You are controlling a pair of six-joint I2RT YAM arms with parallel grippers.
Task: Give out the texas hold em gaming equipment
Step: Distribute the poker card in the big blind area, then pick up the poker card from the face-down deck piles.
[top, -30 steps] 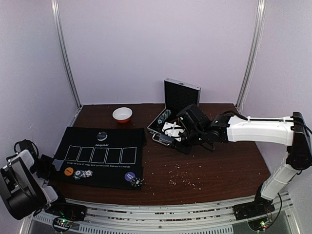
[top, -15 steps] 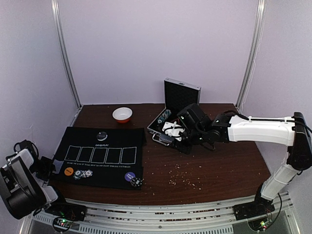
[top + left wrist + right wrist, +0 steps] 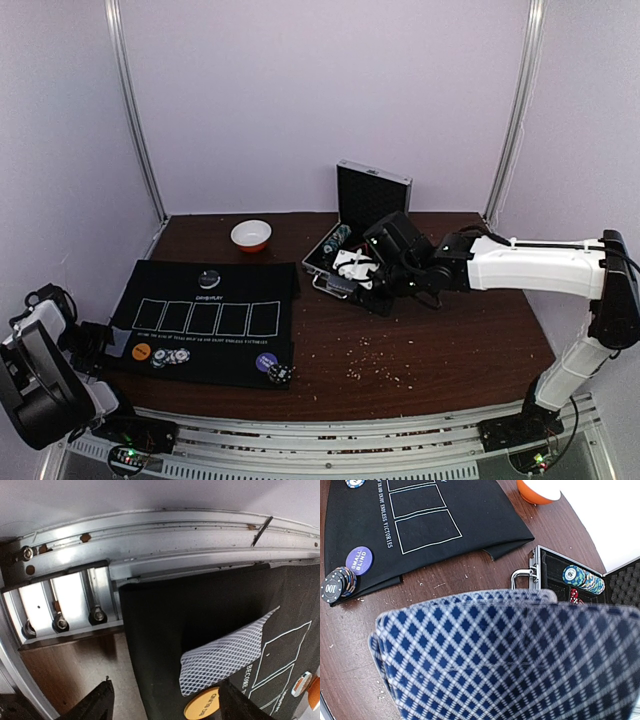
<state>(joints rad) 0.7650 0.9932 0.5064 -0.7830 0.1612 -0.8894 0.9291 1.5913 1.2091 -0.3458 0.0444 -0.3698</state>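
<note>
Left wrist view: your left claw [image 3: 165, 705] stands wide with nothing between its fingers. A single card [image 3: 225, 657] lies face down on the black mat [image 3: 170, 615], its edge meeting the orange disc [image 3: 202, 707], likely dealt to that seat. Your right claw [image 3: 358, 270] is clamped narrow on the deck [image 3: 510, 655], which fills its camera. It hovers by the open case [image 3: 555, 580], probably to feed the next card across. The purple disc [image 3: 359, 560] and chips [image 3: 337, 582] sit at the mat's edge.
</note>
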